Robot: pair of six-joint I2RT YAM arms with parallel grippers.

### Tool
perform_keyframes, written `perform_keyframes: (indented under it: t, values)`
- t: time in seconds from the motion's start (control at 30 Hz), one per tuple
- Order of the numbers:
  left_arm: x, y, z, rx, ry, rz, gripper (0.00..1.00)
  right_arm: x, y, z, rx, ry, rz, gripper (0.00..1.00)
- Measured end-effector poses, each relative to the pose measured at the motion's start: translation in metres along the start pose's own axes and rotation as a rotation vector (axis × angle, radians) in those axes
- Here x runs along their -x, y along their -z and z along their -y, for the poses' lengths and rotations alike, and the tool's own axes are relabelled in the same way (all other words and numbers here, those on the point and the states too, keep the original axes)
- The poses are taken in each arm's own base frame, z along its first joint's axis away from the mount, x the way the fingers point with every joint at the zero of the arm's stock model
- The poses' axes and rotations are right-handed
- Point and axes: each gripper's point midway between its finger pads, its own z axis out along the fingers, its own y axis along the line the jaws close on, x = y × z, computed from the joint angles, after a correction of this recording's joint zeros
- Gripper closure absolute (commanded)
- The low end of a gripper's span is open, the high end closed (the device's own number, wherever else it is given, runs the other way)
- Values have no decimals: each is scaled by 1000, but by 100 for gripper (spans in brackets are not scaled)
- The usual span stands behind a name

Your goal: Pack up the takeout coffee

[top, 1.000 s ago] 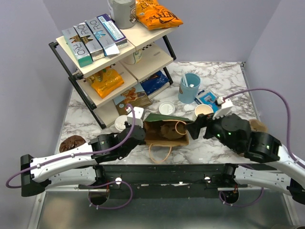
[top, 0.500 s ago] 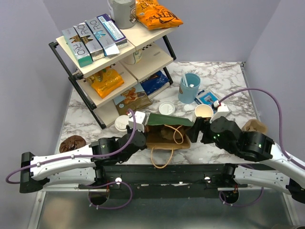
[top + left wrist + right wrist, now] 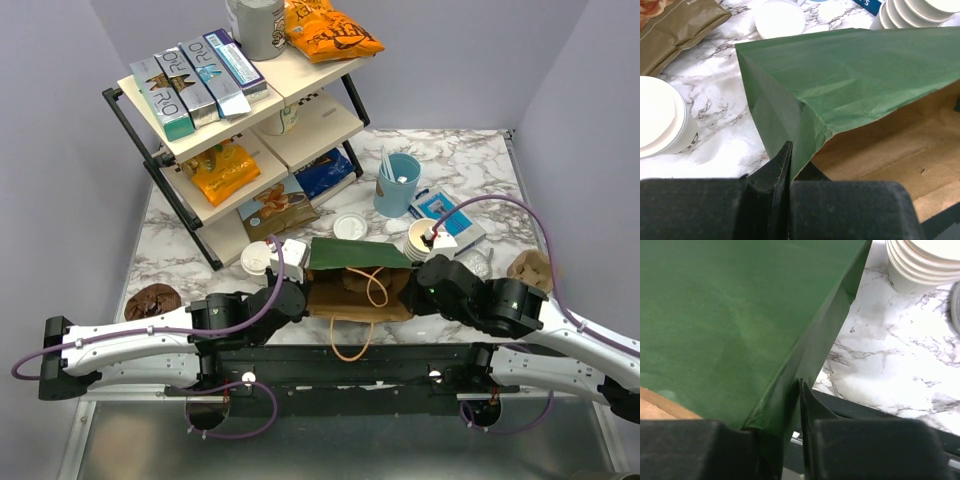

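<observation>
Lavender walls close in a white marble counter (image 3: 470, 160). A black-framed shelf rack (image 3: 240, 120) stands at its back left, loaded with boxes and snack bags.

A green paper bag (image 3: 355, 255) lies on its side near the front edge. Its brown inside and a tan rope handle (image 3: 375, 285) show at the mouth, which faces the arm bases.

The left end effector (image 3: 300, 275) is at the bag's left mouth corner. In the left wrist view its fingers are pressed together on the green paper edge (image 3: 790, 155), with no gap visible between them. The right end effector (image 3: 412, 282) is at the opposite corner. In the right wrist view a fold of the bag's side runs down between its fingers, which are closed in on it (image 3: 785, 410).

The takeout coffee (image 3: 256, 257), a cream cup with a white lid, stands upright on the counter just left of the bag and outside it. Bare marble shows between cup and bag in the left wrist view (image 3: 660, 122).

A stack of lidless cream cups (image 3: 425, 238) stands just beyond the bag's right end, and a light blue cup (image 3: 397, 183) holding white sticks is farther back. A loose white lid (image 3: 351, 227) lies behind the bag. A cookie (image 3: 152, 299) sits near the counter's left front.
</observation>
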Motion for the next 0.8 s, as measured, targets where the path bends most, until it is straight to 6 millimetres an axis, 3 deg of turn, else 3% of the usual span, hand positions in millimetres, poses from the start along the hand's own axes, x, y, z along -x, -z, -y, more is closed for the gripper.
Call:
perform_keyframes:
  t: [0.07,0.1,0.17,0.2,0.27,0.4,0.8]
  values:
    - [-1,1,2,-9,1,-4,82,-1,0,0,2,8,-5,89]
    - [-2,2,2,-13,0,-10,70,-1,0,0,5,10,-5,93]
    - [-6,3,2,-19,-3,-27,56,-3,1,0,12,8,-10,99]
    - [-9,4,2,-23,-4,-40,41,-5,0,1,13,6,-13,99]
    - [-13,5,2,-28,-6,-60,24,-13,-2,4,13,10,-27,99]
    - [-18,10,1,-39,8,-87,1,-19,-5,5,21,27,-46,99]
    - [17,36,8,-118,69,-50,1,-19,-9,-9,62,189,-57,99]
